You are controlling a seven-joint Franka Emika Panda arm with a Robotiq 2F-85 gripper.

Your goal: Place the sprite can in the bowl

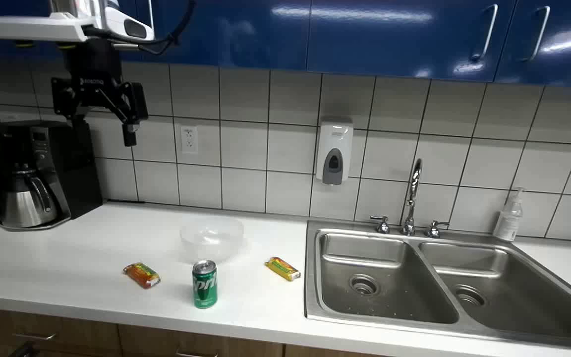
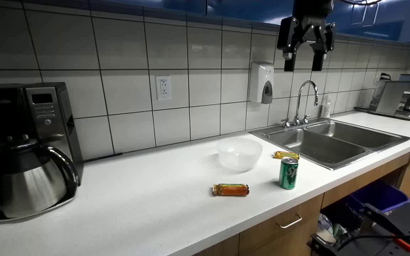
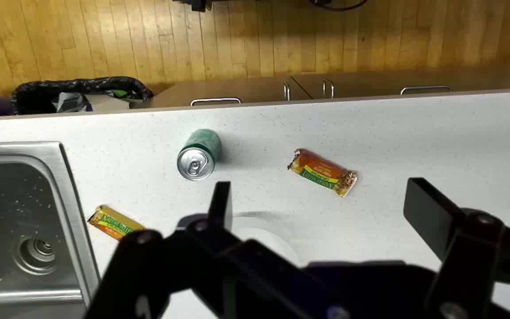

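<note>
Tool (image 3: 319, 201) agape; Sprite can (image 3: 198, 155) blw, well apart.

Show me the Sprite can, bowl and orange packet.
Sprite can (image 1: 205, 285): in an exterior view, on its lettered side.
Bowl (image 2: 240, 161): in an exterior view, on its outer wall.
Orange packet (image 3: 323, 172): in the wrist view, mid-wrapper.

pincer (image 3: 323, 210) spread, sprite can (image 3: 199, 153) nr counter edge (image 3: 259, 107), bowl (image 3: 267, 240) ptly hidden
</note>
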